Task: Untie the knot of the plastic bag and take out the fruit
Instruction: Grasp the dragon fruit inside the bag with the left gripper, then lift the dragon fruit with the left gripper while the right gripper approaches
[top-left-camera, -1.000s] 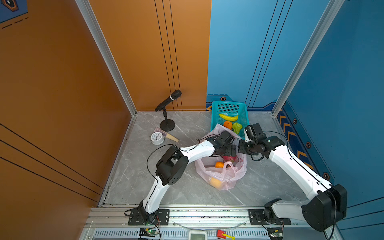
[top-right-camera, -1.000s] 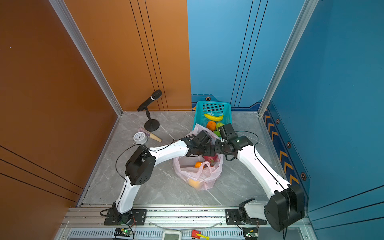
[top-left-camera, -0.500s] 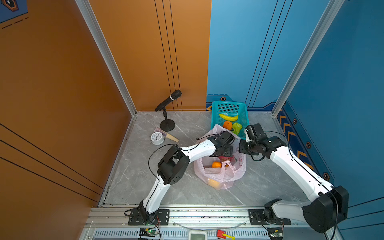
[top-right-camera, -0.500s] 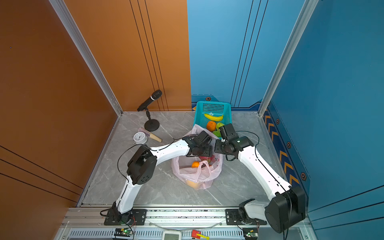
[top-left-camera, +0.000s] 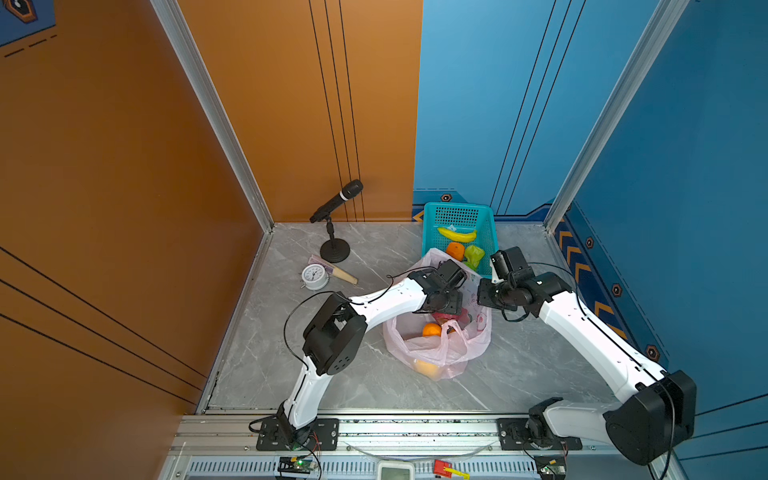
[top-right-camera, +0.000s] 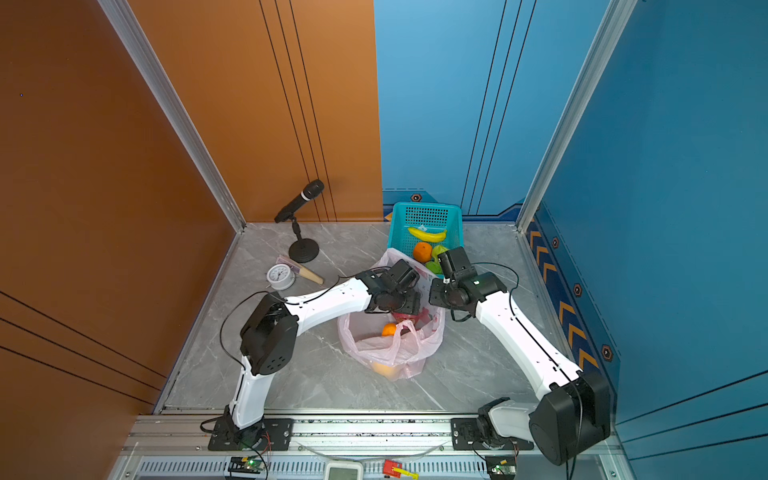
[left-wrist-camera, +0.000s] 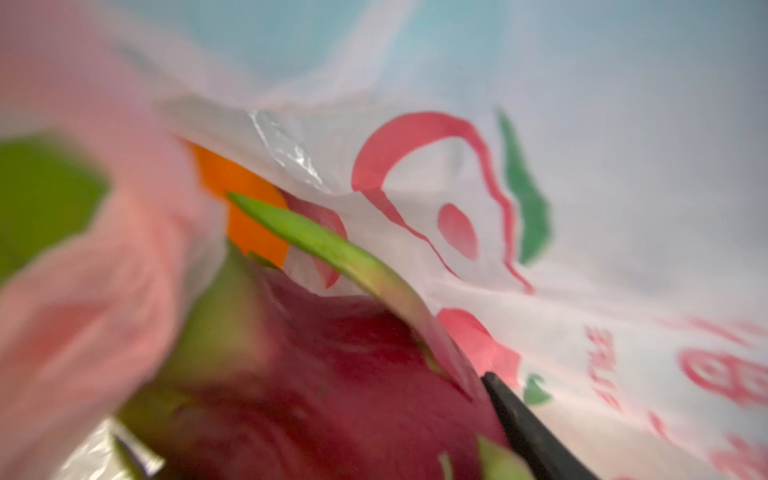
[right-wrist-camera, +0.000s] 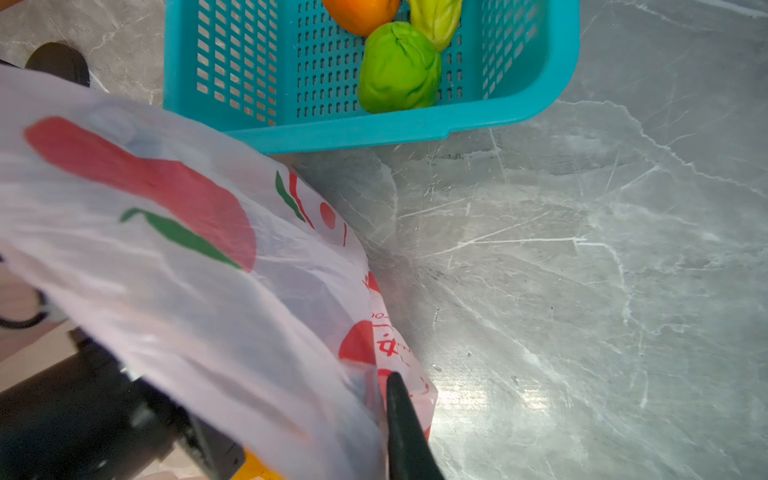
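Bag rim pinched in right end effector to hold mouth open while left end effector clamps dragon fruit inside.

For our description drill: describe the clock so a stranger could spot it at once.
Find the orange wall's corner, where a black microphone stands. Just in front of its base sits the clock: round and white-faced, unlike the tan stick beside it.

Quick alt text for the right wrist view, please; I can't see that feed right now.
The right gripper, one black finger visible, pinches the edge of the pink printed plastic bag above the grey marble table. Beyond the bag, a teal basket holds a green fruit and an orange fruit.
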